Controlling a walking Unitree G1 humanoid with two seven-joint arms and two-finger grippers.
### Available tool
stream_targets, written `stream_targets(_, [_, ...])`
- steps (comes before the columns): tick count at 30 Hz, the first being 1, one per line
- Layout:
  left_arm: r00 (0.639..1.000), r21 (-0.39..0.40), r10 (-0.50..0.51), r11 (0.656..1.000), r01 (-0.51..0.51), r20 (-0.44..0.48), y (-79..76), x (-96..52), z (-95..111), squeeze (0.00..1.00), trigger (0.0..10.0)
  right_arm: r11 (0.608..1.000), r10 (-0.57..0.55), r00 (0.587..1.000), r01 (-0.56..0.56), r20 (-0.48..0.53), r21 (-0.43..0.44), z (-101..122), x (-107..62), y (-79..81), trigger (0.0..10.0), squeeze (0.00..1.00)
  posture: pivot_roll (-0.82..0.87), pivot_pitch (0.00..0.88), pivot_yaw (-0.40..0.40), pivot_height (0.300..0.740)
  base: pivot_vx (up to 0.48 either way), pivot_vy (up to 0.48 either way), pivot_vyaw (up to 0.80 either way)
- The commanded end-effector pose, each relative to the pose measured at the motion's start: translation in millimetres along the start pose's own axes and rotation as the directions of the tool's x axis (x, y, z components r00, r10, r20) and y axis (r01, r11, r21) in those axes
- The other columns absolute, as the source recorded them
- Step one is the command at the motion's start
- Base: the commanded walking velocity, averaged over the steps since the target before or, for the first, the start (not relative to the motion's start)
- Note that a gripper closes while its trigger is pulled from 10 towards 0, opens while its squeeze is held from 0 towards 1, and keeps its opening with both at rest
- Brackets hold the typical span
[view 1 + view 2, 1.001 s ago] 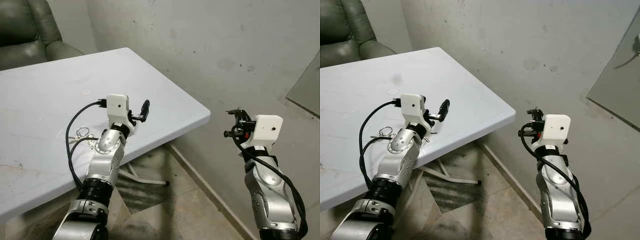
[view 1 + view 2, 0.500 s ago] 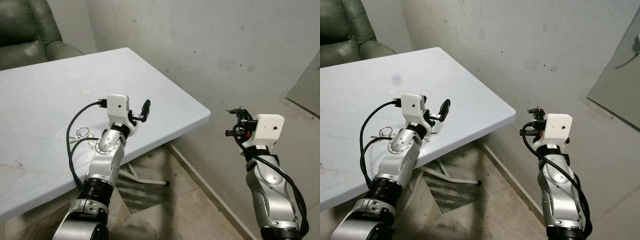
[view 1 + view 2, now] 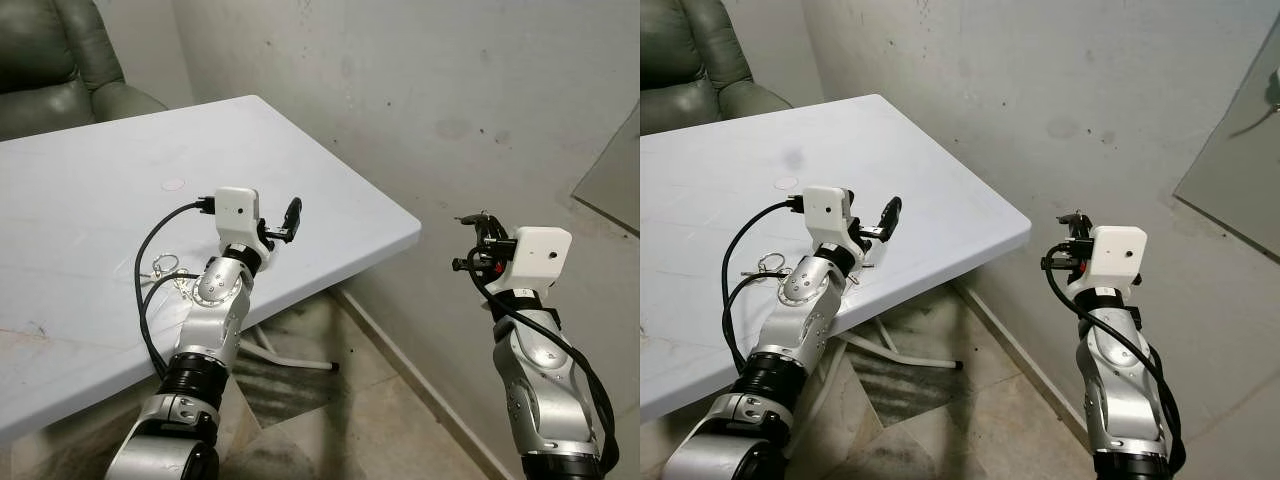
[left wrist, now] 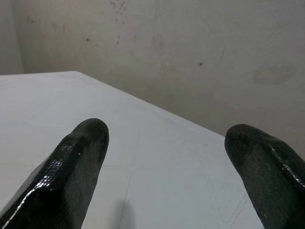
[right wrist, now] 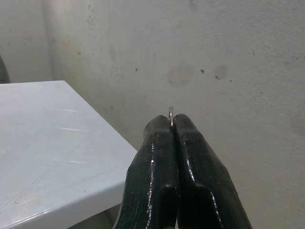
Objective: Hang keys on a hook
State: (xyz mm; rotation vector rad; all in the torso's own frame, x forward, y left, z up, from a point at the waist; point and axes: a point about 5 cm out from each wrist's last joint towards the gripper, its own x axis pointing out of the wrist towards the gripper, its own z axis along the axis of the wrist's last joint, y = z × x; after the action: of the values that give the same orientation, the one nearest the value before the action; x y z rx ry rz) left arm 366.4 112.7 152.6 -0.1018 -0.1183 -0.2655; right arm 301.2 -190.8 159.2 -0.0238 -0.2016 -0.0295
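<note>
At the near corner of a white table (image 3: 100, 170), set close to a stained plaster wall (image 3: 450, 80). A green armchair (image 3: 60, 60) sits behind the table's far side. Tiled stone floor (image 3: 380, 400) below, with the table's white leg frame (image 3: 290, 360) showing under the edge.

Left arm: raised over the tabletop near its front edge, forearm sloping up from the robot's body. Left gripper (image 3: 282, 224) hovers above the surface, not touching it. Its wrist view shows the two black fingers (image 4: 71, 167) spread wide, with bare tabletop and wall between them. Released, nothing held.

Keys (image 3: 765, 265): a small bunch of metal rings and keys lying flat on the table, just beside the left forearm on its outer side and partly behind the black cable. Apart from the left gripper's fingers, which point away from it toward the wall.

Right arm: off the table, out past its corner, held up in open air with the wall behind it. Right gripper (image 5: 171, 126) points toward the wall. Its fingers (image 5: 157, 162) are pressed tight together along their whole length. A thin sliver of metal ring (image 5: 170, 113) sticks up from the seam at the very tips, pinched there. Too little shows to tell whether any key hangs from it.

A small round mark (image 3: 173, 184) sits on the tabletop, farther in from the left gripper. A grey panel (image 3: 610, 180) leans at the far right.
</note>
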Motion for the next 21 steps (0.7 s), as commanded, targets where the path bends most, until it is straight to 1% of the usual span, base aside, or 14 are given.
stream_targets(1, [1.0, 0.011, -0.007, 1.0, 0.007, 0.021, -1.8, 4.6, 6.7, 0.0, 10.0, 1.0, 0.007, 1.0, -0.007, 0.02, -0.008, 4.0, 3.8, -0.1, 10.0, 0.0, -0.08, 0.0, -0.038, 0.74, 0.0, 0.0, 0.0])
stream_targets(6, [1.0, 0.009, -0.01, 1.0, 0.01, 0.025, -1.3, 6.8, 9.3, 0.0, 10.0, 1.0, 0.002, 1.0, -0.002, 0.022, -0.006, 4.8, 5.3, -1.2, 10.0, 0.0, -0.07, 0.0, -0.037, 0.74, 0.0, 0.0, 0.0])
stream_targets(7, [1.0, 0.012, -0.008, 1.0, 0.008, 0.028, -0.6, 7.4, 10.3, 0.0, 10.0, 1.0, -0.005, 1.0, 0.005, 0.016, 0.007, 4.0, 5.4, -2.4, 10.0, 0.0, -0.07, 0.0, -0.035, 0.74, 0.0, 0.0, 0.0])
stream_targets(11, [1.0, 0.013, 0.0, 1.0, 0.0, 0.029, 1.5, 7.8, 11.5, 0.0, 10.0, 1.0, -0.019, 1.0, 0.019, 0.008, 0.015, 2.6, 5.7, -4.2, 10.0, 0.0, -0.07, 0.0, -0.031, 0.74, 0.0, 0.0, 0.0])
stream_targets(21, [0.999, 0.011, 0.009, 1.0, -0.009, 0.031, 3.4, 8.0, 11.6, 0.0, 10.0, 1.0, -0.008, 1.0, 0.008, 0.021, 0.0, 3.7, 5.1, -2.7, 10.0, 0.0, -0.07, 0.0, -0.033, 0.74, 0.0, 0.0, 0.0])
